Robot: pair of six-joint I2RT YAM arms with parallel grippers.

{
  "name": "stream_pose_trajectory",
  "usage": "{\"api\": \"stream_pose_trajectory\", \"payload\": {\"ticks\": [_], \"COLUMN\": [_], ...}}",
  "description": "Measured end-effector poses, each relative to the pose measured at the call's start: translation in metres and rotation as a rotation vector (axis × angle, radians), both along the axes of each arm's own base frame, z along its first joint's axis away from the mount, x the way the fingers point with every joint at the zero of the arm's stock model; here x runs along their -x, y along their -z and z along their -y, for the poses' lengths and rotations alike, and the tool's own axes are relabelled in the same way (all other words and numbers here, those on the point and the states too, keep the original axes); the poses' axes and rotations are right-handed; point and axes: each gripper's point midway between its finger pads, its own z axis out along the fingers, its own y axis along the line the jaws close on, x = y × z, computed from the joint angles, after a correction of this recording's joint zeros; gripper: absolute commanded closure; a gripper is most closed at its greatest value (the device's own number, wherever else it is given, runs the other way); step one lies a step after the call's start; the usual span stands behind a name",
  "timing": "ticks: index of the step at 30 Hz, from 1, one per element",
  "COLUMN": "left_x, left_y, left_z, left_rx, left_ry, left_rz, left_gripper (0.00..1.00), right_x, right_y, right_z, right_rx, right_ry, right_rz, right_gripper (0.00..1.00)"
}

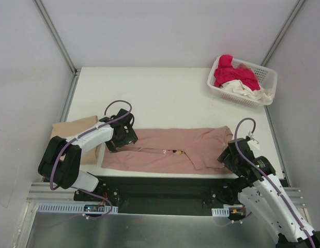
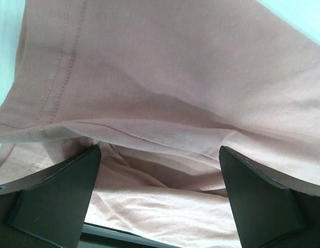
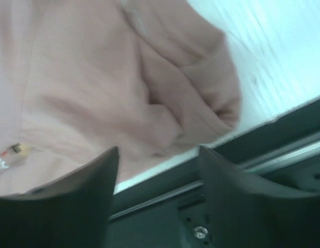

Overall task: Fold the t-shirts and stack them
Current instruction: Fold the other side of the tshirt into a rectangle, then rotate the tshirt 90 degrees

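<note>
A dusty pink t-shirt (image 1: 170, 150) lies folded lengthwise along the table's near edge, its small chest print (image 1: 175, 152) showing at the fold. My left gripper (image 1: 122, 138) hovers over the shirt's left end, jaws open wide with pink cloth (image 2: 165, 103) between and beyond them, nothing gripped. My right gripper (image 1: 233, 157) is open over the near edge by the shirt's right sleeve (image 3: 201, 98), empty. A tan t-shirt (image 1: 77, 129) lies folded at the left under my left arm. Magenta-red (image 1: 233, 75) and cream (image 1: 245, 90) shirts sit in the basket.
The white latticed basket (image 1: 268, 77) stands at the back right corner. The black mounting rail (image 1: 165, 191) runs along the near table edge, also in the right wrist view (image 3: 211, 206). White walls enclose the table on three sides.
</note>
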Motion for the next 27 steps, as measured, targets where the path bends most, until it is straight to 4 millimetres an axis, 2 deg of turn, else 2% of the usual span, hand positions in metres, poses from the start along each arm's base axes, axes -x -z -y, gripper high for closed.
{"api": "stream_pose_trajectory", "payload": {"ticks": [1, 2, 3, 5, 7, 12, 15, 17, 22, 25, 27], "left_x": [-0.001, -0.002, -0.003, -0.005, -0.007, -0.013, -0.014, -0.014, -0.007, 0.005, 0.007], "left_y": [-0.001, -0.002, -0.002, -0.004, -0.007, -0.014, -0.015, -0.015, -0.005, 0.005, 0.006], "left_z": [0.000, 0.001, 0.001, 0.003, 0.004, 0.012, 0.017, 0.021, 0.025, 0.021, 0.020], "left_rx": [0.001, 0.002, 0.003, 0.007, 0.012, 0.042, 0.067, 0.087, 0.111, 0.106, 0.110], "left_ry": [0.002, 0.003, 0.005, 0.010, 0.019, 0.049, 0.070, 0.085, 0.104, 0.105, 0.104], "left_rz": [0.001, 0.005, 0.008, 0.013, 0.019, 0.032, 0.035, 0.034, 0.010, -0.024, -0.024], "left_gripper": [0.01, 0.01, 0.01, 0.01, 0.01, 0.01, 0.01, 0.01, 0.01, 0.01, 0.01], "right_x": [-0.009, -0.011, -0.012, -0.014, -0.015, -0.030, -0.050, -0.061, -0.077, -0.092, -0.109], "right_y": [-0.009, -0.017, -0.025, -0.039, -0.044, -0.042, -0.028, -0.011, 0.034, 0.047, 0.047], "right_z": [-0.004, -0.003, 0.000, 0.003, 0.003, -0.023, -0.045, -0.056, -0.068, -0.077, -0.088], "right_rx": [-0.027, -0.023, -0.013, 0.004, 0.017, -0.035, -0.060, -0.056, -0.023, -0.009, -0.012], "right_ry": [0.013, 0.025, 0.028, 0.021, -0.015, -0.151, -0.222, -0.252, -0.291, -0.317, -0.350], "right_rz": [0.048, 0.063, 0.078, 0.103, 0.110, 0.079, 0.017, -0.051, -0.219, -0.286, -0.313], "right_gripper": [0.18, 0.08, 0.03, 0.03, 0.03, 0.03, 0.03, 0.03, 0.03, 0.03, 0.03]}}
